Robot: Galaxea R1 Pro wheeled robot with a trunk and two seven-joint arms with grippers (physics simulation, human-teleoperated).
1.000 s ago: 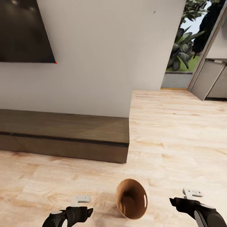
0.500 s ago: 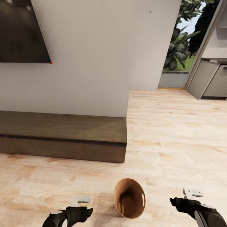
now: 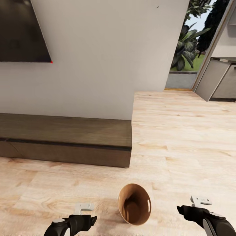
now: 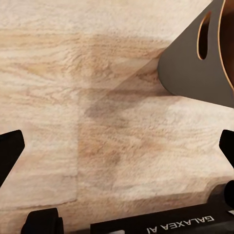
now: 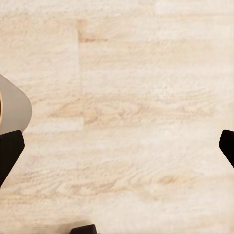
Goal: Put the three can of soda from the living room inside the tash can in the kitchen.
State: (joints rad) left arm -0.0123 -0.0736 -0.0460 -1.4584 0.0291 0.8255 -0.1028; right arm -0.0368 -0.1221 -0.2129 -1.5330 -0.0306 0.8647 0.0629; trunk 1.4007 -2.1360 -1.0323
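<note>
The tash can [image 3: 134, 204], round and copper-brown, is on the light plank floor between my two arms, its dark mouth turned toward the head camera. Its grey outer wall with a handle slot [image 4: 195, 63] appears in the left wrist view, and a sliver of that wall [image 5: 12, 109] in the right wrist view. My left gripper [image 3: 93, 220] hovers low beside it, open and empty, its fingertips [image 4: 9, 151] far apart over bare floor. On the other side, my right gripper [image 3: 179, 209] is open too, with spread fingertips [image 5: 9, 151]. The cans of soda are out of view.
A low dark wood bench [image 3: 65, 141] runs along a white wall [image 3: 108, 59] with a black screen [image 3: 19, 29] ahead on the left. Plank floor [image 3: 183, 137] stretches to the right toward a garden opening [image 3: 186, 46] and grey cabinets [image 3: 219, 78].
The whole picture has shifted a little, so the camera moved: wall and bench slid slightly left. Both grippers keep the same pose, and the bin stays between them.
</note>
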